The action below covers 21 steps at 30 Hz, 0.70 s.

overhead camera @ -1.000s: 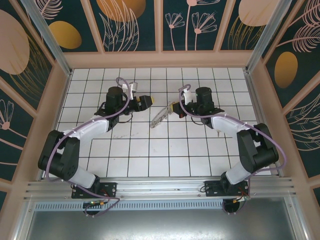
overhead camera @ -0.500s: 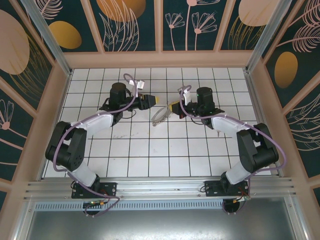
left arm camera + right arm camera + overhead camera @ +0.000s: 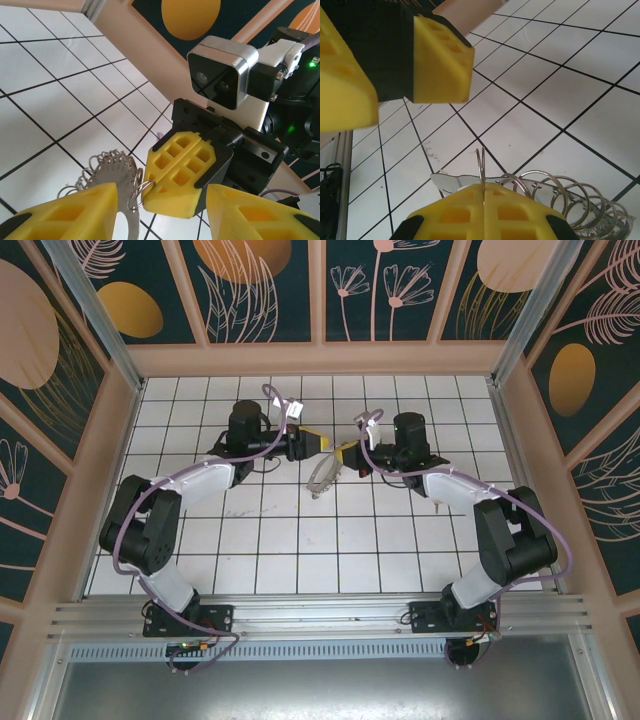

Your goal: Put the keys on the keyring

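No lettering can be read on either arm; the one marking of any kind is a green indicator light (image 3: pixel 313 63) glowing on the right arm's body, seen from the left wrist.

From above, the left gripper (image 3: pixel 318 443) and right gripper (image 3: pixel 345 453) face each other closely over the white tiled table (image 3: pixel 300 540). The keyring (image 3: pixel 322 475) hangs as a pale loop just below the gap between them. Whether it touches the tiles cannot be told.

The left wrist view adds detail. The right gripper's yellow pads (image 3: pixel 182 172) are pressed together on one small wire ring (image 3: pixel 136 192) at the edge of the keyring's flat silvery band (image 3: pixel 120 200). The right arm's wrist camera (image 3: pixel 220 75) sits above them. The left gripper's own fingers (image 3: pixel 65 212) stand spread at the bottom corners, pinching nothing.

The right wrist view shows the clamped ring upright in the seam of its pads, a row of further wire rings (image 3: pixel 560 200) fanning away beside it, and the left gripper's fingers apart above.
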Each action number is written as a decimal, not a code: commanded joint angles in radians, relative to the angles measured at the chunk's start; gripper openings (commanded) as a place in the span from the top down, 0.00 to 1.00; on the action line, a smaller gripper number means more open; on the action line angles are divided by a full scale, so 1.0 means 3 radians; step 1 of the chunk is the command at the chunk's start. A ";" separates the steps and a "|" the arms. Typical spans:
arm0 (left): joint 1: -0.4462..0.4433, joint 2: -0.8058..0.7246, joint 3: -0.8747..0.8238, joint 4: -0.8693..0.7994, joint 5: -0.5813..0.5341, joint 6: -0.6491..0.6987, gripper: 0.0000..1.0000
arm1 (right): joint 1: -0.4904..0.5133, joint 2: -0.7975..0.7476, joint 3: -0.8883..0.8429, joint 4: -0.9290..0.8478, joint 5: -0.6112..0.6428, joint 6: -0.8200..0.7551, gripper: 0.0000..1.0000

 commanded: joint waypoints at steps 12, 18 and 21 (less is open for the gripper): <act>-0.0057 0.0110 0.0084 -0.0047 0.0175 0.0182 0.50 | -0.0032 -0.0269 0.0142 -0.0061 -0.0259 -0.0087 1.00; -0.0105 0.0121 0.0092 -0.0030 0.0217 0.0187 0.51 | -0.0033 -0.0283 0.0169 -0.0047 -0.0324 -0.0067 1.00; -0.0128 0.0135 0.0106 -0.0021 0.0223 0.0187 0.52 | -0.0033 -0.0277 0.0178 -0.0041 -0.0346 -0.0057 1.00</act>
